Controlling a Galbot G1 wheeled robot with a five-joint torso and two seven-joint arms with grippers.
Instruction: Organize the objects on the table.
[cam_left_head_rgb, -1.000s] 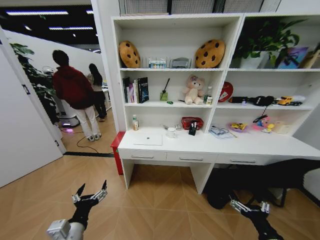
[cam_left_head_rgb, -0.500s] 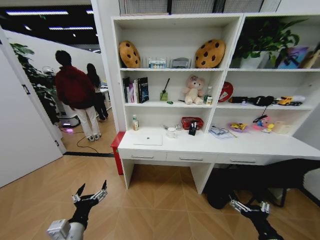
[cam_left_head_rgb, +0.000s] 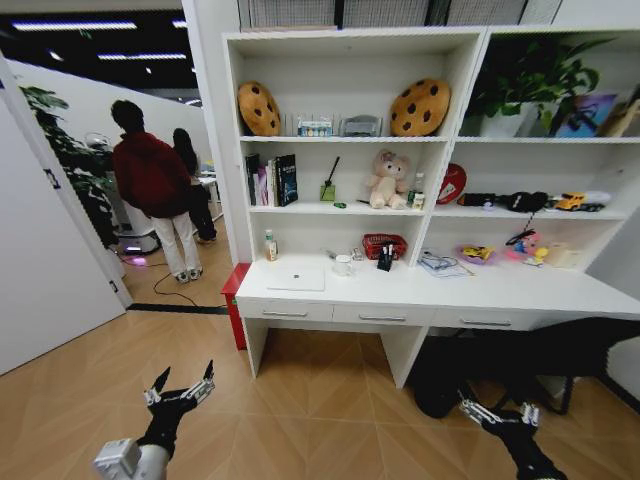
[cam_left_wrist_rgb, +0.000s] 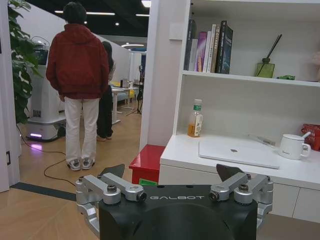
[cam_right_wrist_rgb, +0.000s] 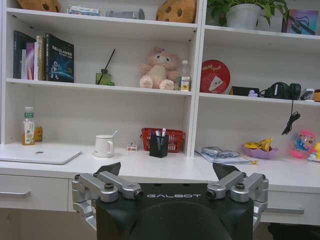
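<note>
— Where's the laptop?
— The silver laptop (cam_left_head_rgb: 296, 279) lies flat, lid closed, near the table's (cam_left_head_rgb: 500, 292) left end.
— The grippers?
— Left gripper (cam_left_head_rgb: 180, 388) and right gripper (cam_left_head_rgb: 499, 412) are held above table height, spread wide, holding nothing.

Bright, even overhead light washes the long white desk (cam_left_head_rgb: 520, 290); soft shadows sit under the white shelves (cam_left_head_rgb: 330, 141). Wide-angle bending, perhaps slight blur, shows at the head view's edges.
</note>
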